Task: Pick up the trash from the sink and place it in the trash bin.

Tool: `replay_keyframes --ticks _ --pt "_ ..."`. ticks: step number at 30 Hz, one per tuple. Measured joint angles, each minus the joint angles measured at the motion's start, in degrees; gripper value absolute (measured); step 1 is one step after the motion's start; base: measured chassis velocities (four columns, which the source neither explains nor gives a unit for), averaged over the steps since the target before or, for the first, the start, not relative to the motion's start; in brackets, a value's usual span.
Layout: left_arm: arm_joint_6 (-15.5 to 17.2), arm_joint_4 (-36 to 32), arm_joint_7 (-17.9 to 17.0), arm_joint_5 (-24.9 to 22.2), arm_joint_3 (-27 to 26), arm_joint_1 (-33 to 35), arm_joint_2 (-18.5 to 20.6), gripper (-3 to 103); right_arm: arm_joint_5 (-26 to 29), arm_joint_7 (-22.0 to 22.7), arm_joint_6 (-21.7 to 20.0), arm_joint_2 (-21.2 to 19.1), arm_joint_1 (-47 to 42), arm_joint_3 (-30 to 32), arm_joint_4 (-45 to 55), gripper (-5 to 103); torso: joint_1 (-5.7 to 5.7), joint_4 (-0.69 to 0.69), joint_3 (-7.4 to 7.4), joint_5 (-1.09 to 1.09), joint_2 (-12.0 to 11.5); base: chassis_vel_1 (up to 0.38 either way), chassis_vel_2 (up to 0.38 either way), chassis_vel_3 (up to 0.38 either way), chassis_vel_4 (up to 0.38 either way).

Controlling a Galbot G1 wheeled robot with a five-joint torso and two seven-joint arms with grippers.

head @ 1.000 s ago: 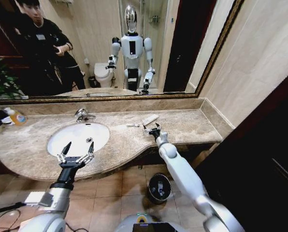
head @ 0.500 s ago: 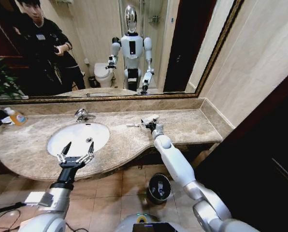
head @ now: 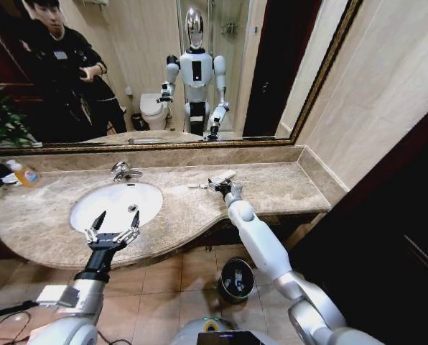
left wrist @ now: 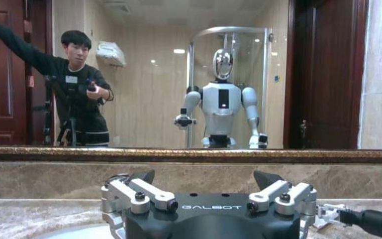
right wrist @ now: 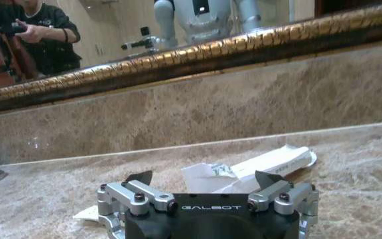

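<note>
Right claw (head: 219,184) reaching over the counter (head: 271,188), w/ fingers spread wide, gripping nothing, hovering right at the flat white packet (right wrist: 270,163). Small white stick (head: 197,186) lying just beside, btwn packet & sink (head: 116,205). Left claw (head: 112,231) waiting at sink's front edge, also wide open, empty. Black bin (head: 236,279) sitting on the floor below.

The table (head: 178,212) is beige stone with a white sink (head: 116,205) in it. A flat white packet (head: 223,177) and a short white stick (head: 197,186) lie on it. An orange bottle (head: 24,174) stands at its far left.
</note>
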Motion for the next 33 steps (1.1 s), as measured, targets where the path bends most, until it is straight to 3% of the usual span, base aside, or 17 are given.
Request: replay_keyframes --ticks 3,6,13,33 --pt "0.0 0.0 0.0 0.0 0.0 0.0 0.0 100 1.68 3.03 -0.8 0.34 0.26 -0.56 0.67 100 0.0 0.0 0.0 0.0 0.0 0.0 0.0 0.0 0.0" --pt "0.0 0.0 0.0 0.0 0.0 0.0 0.0 100 7.36 10.45 -2.59 1.67 2.41 -1.8 0.34 100 0.0 0.01 0.0 -0.01 0.0 0.0 0.0 0.0 0.0" --pt "0.0 0.0 0.0 0.0 0.0 0.0 0.0 100 12.44 15.74 -3.89 5.46 6.56 -0.78 -4.48 100 0.0 0.02 0.0 0.0 0.0 0.0 0.0 0.0 0.0" --pt "0.0 0.0 0.0 0.0 0.0 0.0 0.0 100 6.46 13.83 -1.86 5.68 7.62 0.88 -11.01 100 0.0 0.01 0.0 0.0 0.01 0.0 0.0 0.0 0.0"
